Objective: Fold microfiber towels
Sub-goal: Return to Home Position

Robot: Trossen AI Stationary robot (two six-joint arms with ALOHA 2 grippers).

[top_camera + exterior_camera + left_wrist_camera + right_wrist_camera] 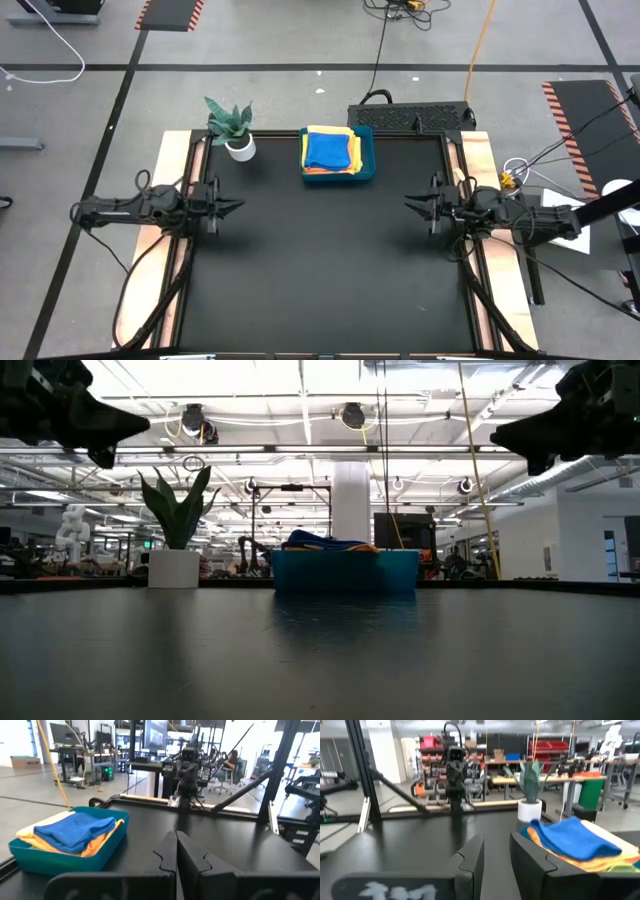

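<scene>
Grippers: left gripper (232,207) is hovering mid-left with its fingers pressing together; right gripper (412,203) is hovering mid-right with its fingers slightly spread.
Towels (328,150): lying stacked in tray (340,180), upper centre.
Risk: pile is riding above the rim, so a bump could be tipping the top one out.

We see black table (320,285), matte top, pale wooden strips (172,160) running down left and right sides. Two items stand directly on it, both at far edge. Teal-blue tray (372,160), rectangular, sits near middle of that edge. White pot (241,149) with spiky green plant (229,120) stands near tray on left arm's side, apart from it. From low view we note both sit flat and upright, tray's front wall faintly mirrored in table's sheen. Grey floor (260,90), crossed by dark tape lines, surrounds table.
</scene>
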